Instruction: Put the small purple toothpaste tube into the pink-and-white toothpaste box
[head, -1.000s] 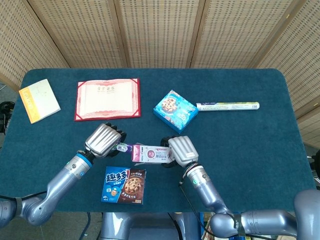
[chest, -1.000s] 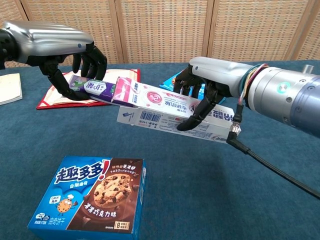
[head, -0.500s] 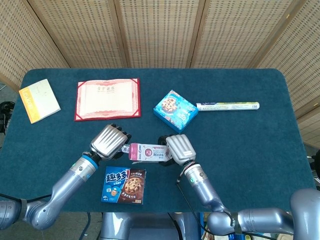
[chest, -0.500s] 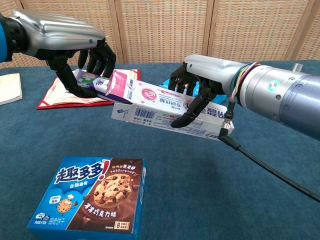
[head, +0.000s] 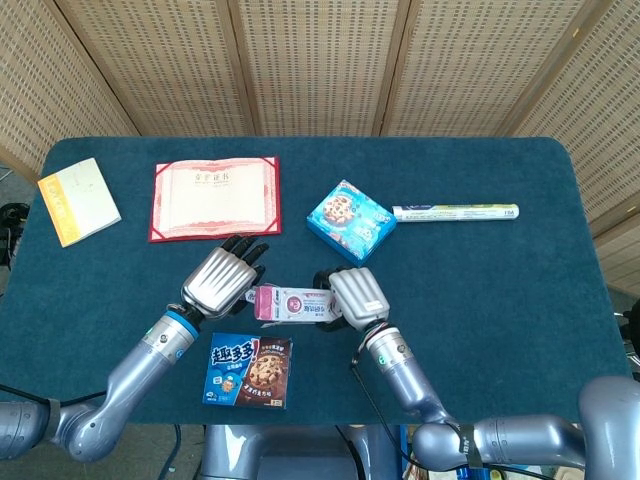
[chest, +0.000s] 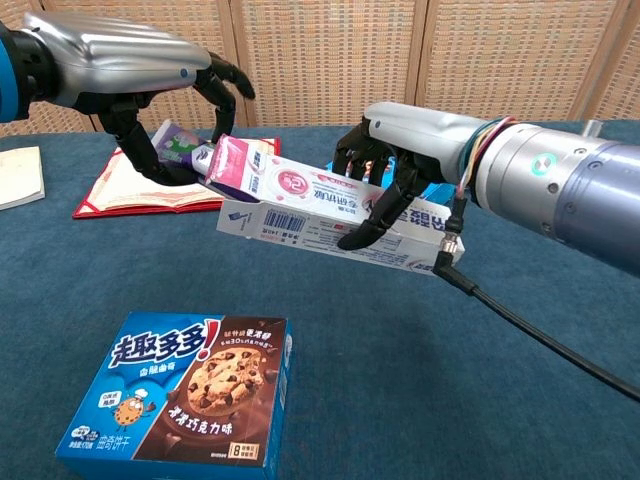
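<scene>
The pink-and-white toothpaste box (chest: 300, 195) (head: 290, 304) is held off the table, lying lengthwise, by my right hand (chest: 400, 140) (head: 355, 295), which grips its right half. The box's open flap end faces left. Only the tail of the purple toothpaste tube (chest: 178, 147) sticks out of that end; the rest is inside. My left hand (chest: 140, 75) (head: 222, 280) is over the tail with its fingers spread and its thumb curved beneath the tube. In the head view the tube is hidden under this hand.
A blue-and-brown cookie box (chest: 180, 400) (head: 248, 370) lies near the front edge below the hands. A red certificate folder (head: 215, 198), a yellow booklet (head: 78, 200), a blue cookie box (head: 350, 222) and a long roll (head: 455, 212) lie further back.
The tube has slid further into the box, leaving only its tail out. The left hand's fingers have opened from a curl around the tube. Both hands have drifted slightly closer together.
</scene>
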